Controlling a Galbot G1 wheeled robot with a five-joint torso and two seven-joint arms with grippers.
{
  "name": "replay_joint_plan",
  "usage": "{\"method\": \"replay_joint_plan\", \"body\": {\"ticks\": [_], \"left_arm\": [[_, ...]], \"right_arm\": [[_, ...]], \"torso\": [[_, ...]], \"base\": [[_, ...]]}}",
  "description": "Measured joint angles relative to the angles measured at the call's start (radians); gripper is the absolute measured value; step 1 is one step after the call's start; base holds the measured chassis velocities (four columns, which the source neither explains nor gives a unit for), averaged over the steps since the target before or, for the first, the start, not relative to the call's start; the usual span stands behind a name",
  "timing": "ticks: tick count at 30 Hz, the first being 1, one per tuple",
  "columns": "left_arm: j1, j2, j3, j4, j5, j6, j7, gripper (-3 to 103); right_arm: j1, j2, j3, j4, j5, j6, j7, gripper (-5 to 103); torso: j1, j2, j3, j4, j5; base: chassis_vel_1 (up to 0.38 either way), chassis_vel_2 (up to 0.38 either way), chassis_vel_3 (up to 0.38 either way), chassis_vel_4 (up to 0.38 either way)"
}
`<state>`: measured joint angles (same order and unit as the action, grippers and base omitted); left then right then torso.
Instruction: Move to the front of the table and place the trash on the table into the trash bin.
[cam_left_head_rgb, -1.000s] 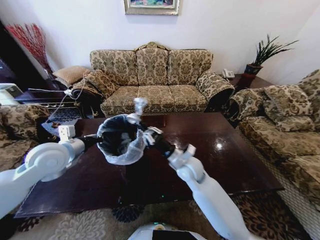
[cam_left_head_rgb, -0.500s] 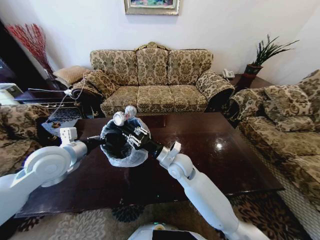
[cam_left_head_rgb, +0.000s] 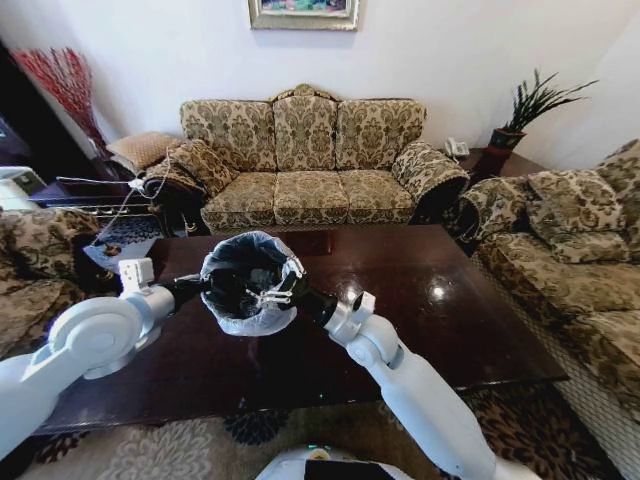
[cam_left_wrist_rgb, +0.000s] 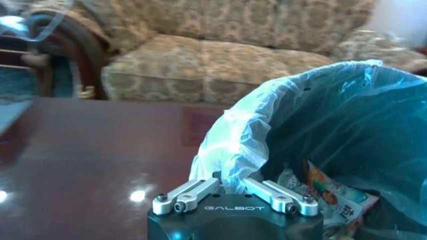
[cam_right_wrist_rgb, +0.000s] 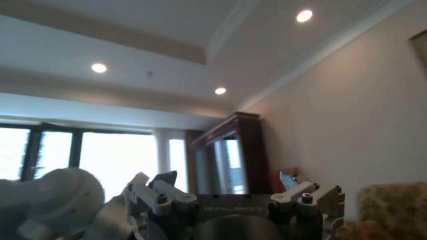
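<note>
My left end effector (cam_left_wrist_rgb: 230, 192) is clamped on the trash bin's (cam_left_head_rgb: 245, 283) thin liner rim, holding it above the tabletop (cam_left_head_rgb: 460, 310); it's light, floppy, best gripped there. My right end effector (cam_left_head_rgb: 262, 296), fingers apart, sits at its mouth.

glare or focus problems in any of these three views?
Head view: bright specular spots on the glossy dark reddish-brown table, and wide-angle bending at the edges. Left wrist view: the sofa behind is soft, while the left gripper, pinching the black bin's translucent white liner, is sharp. Right wrist view: the open right gripper points up at ceiling spotlights and blown-out windows.
</note>
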<state>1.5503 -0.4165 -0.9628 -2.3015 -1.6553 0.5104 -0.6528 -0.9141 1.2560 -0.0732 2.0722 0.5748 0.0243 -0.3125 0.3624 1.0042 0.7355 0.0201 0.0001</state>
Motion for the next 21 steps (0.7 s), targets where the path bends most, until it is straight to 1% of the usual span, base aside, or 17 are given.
{"method": "replay_joint_plan", "body": {"ticks": [2, 3, 5, 6, 8, 9, 10, 12, 13, 14, 15, 16, 17, 18, 19, 20, 21], "left_arm": [[0.07, -0.04, -0.104, -0.008, 0.004, 0.021, -0.03, 0], [0.07, -0.04, -0.104, -0.008, 0.004, 0.021, -0.03, 0], [0.133, -0.093, -0.218, -0.008, 0.032, 0.022, -0.05, 0], [0.133, -0.093, -0.218, -0.008, 0.032, 0.022, -0.05, 0], [0.188, -0.162, -0.325, -0.015, 0.051, 0.014, -0.059, 0], [0.188, -0.162, -0.325, -0.015, 0.051, 0.014, -0.059, 0], [0.255, -0.26, -0.434, -0.024, 0.099, -0.007, -0.051, 0], [0.306, -0.38, -0.548, -0.024, 0.157, -0.023, -0.036, 0], [0.306, -0.38, -0.548, -0.024, 0.157, -0.023, -0.036, 0], [0.322, -0.421, -0.584, -0.021, 0.18, -0.032, -0.025, 0], [0.345, -0.485, -0.639, -0.014, 0.213, -0.048, -0.006, 0], [0.356, -0.521, -0.667, -0.01, 0.226, -0.056, 0.0, 0], [0.374, -0.584, -0.712, -0.006, 0.237, -0.07, 0.005, 0], [0.374, -0.584, -0.712, -0.006, 0.237, -0.07, 0.005, 0], [0.399, -0.674, -0.766, -0.004, 0.237, -0.085, 0.019, 0], [0.42, -0.74, -0.797, 0.002, 0.24, -0.104, 0.041, 0], [0.436, -0.809, -0.819, 0.015, 0.251, -0.13, 0.059, 0]], "right_arm": [[-0.049, 0.017, 0.022, 0.03, -0.043, -0.011, 0.145, 100], [-0.049, 0.017, 0.022, 0.03, -0.043, -0.011, 0.145, 100], [-0.091, 0.029, 0.039, 0.035, -0.083, -0.028, 0.238, 100], [-0.091, 0.029, 0.039, 0.035, -0.083, -0.028, 0.238, 100], [-0.12, 0.035, 0.046, 0.029, -0.108, -0.045, 0.286, 100], [-0.12, 0.035, 0.046, 0.029, -0.108, -0.045, 0.286, 100], [-0.141, 0.045, 0.05, 0.017, -0.132, -0.048, 0.307, 100], [-0.161, 0.055, 0.055, 0.01, -0.156, -0.046, 0.314, 100], [-0.161, 0.055, 0.055, 0.01, -0.156, -0.046, 0.314, 100], [-0.168, 0.058, 0.057, 0.009, -0.161, -0.045, 0.315, 100], [-0.177, 0.064, 0.06, 0.007, -0.165, -0.042, 0.318, 100], [-0.181, 0.066, 0.063, 0.006, -0.167, -0.041, 0.32, 100], [-0.188, 0.068, 0.068, 0.005, -0.17, -0.036, 0.325, 100], [-0.188, 0.068, 0.068, 0.005, -0.17, -0.036, 0.325, 100], [-0.201, 0.065, 0.077, 0.006, -0.173, -0.032, 0.333, 100], [-0.207, 0.059, 0.079, 0.006, -0.173, -0.028, 0.34, 100], [-0.212, 0.047, 0.082, 0.005, -0.173, -0.02, 0.349, 100]], "torso": [[0.0, 0.0, 0.0, -0.0001, -0.0005], [0.0, 0.0, 0.0, -0.0001, -0.0005], [0.0, 0.0, 0.0, 0.0002, 0.0], [0.0, 0.0, 0.0, 0.0002, 0.0], [0.0, 0.0, 0.0, 0.0, -0.0005], [0.0, 0.0, 0.0, 0.0, -0.0005], [0.0, 0.0, 0.0, -0.0001, -0.0001], [0.0, 0.0, 0.0, 0.0003, -0.0005], [0.0, 0.0, 0.0, 0.0003, -0.0005], [0.0, 0.0, 0.0, 0.0004, -0.0002], [0.0, 0.0, 0.0, 0.0003, -0.0002], [0.0, 0.0, 0.0, 0.0001, 0.0], [0.0, 0.0, 0.0, 0.0001, -0.0001], [0.0, 0.0, 0.0, 0.0001, -0.0001], [0.0, 0.0, 0.0, 0.0005, 0.0001], [0.0, 0.0, 0.0, 0.0006, 0.0001], [0.0, 0.0, 0.0, 0.0015, -0.0003]], "base": [[0.0, 0.0, 0.0, 0.0], [0.0, 0.0, 0.0, 0.0], [0.0, 0.0, 0.0, 0.0], [0.0, 0.0, 0.0, 0.0], [0.0, 0.0, 0.0, 0.0], [0.0, 0.0, 0.0, 0.0], [0.0, 0.0, 0.0, 0.0], [0.0, 0.0, 0.0, 0.0], [0.0, 0.0, 0.0, 0.0], [0.0, 0.0, 0.0, 0.0], [0.0, 0.0, 0.0, 0.0], [0.0, 0.0, 0.0, 0.0], [0.0, 0.0, 0.0, 0.0], [0.0, 0.0, 0.0, 0.0], [0.0, 0.0, 0.0, 0.0], [0.0, 0.0, 0.0, 0.0], [0.0, 0.0, 0.0, 0.0]]}}
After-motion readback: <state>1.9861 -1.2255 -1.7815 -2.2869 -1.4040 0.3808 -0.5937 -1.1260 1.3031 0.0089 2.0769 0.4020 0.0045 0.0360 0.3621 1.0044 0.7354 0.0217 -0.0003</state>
